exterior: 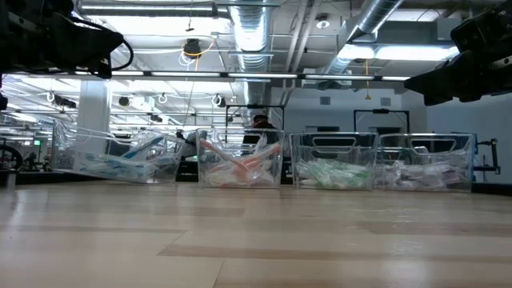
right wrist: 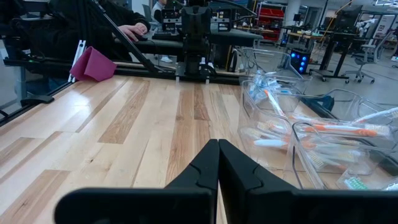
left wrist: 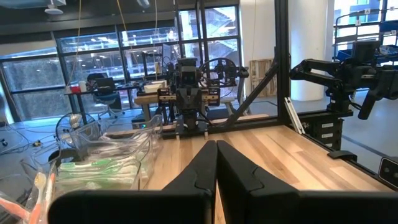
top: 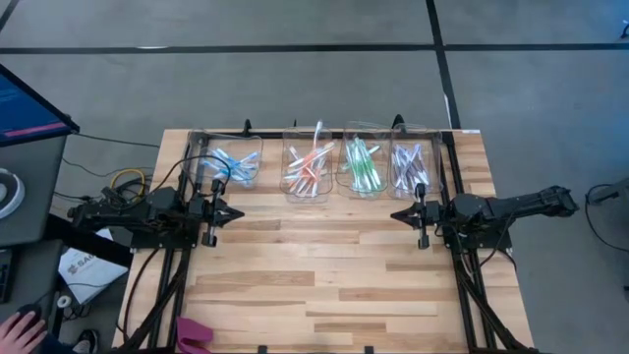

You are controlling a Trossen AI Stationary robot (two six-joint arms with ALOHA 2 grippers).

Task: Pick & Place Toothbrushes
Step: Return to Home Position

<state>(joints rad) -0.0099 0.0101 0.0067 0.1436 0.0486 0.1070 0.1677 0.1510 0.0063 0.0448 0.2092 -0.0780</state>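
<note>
Currently four clear bins (exterior: 332, 148) stand in a row along the far edge of the tabletop (top: 324, 285), and every toothbrush in view lies inside one of them. The bin nearest the far-left corner sits askew to the others and holds the blue toothbrushes (top: 236, 165). Next to it are the orange toothbrushes (top: 310, 169), then the green toothbrushes (top: 362, 167). The bin nearest the far-right corner holds the purple toothbrushes (top: 411, 167).

The left gripper (top: 239, 210) hangs above the tabletop's left side, just in front of the blue bin, pointing across the table toward the right edge. Its own wrist view shows the two dark fingers (left wrist: 199, 171) pressed together with nothing between them.

The right gripper (top: 395, 214) hangs above the right side, in front of the purple bin, pointing back toward the left edge. It too is clenched on nothing, its fingers (right wrist: 202, 168) touching along their length. The two grippers face each other, well apart.

A pink cloth (top: 194, 334) lies at the near edge toward the left corner. A person's hand (top: 20, 329) shows off the table beyond that corner.
</note>
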